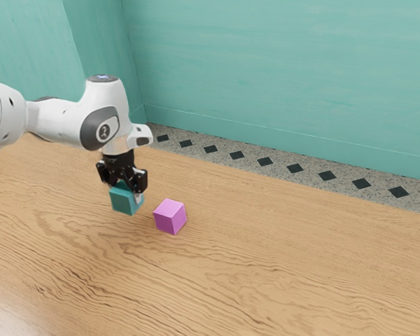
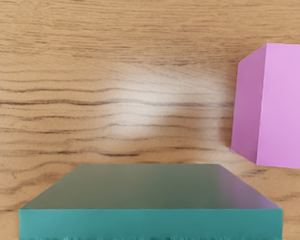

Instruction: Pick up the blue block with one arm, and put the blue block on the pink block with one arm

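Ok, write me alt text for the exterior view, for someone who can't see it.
A white robot arm has its black gripper shut on a blue block low over a wooden table. A pink block sits on the table just to the exterior view's right of it, not touching. Teal walls stand behind.

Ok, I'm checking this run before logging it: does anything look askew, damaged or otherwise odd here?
Nothing stands out. The tool is shut on the blue block, which looks more teal than blue. The pink block sits intact on the wooden table, beside the blue block and apart from it.
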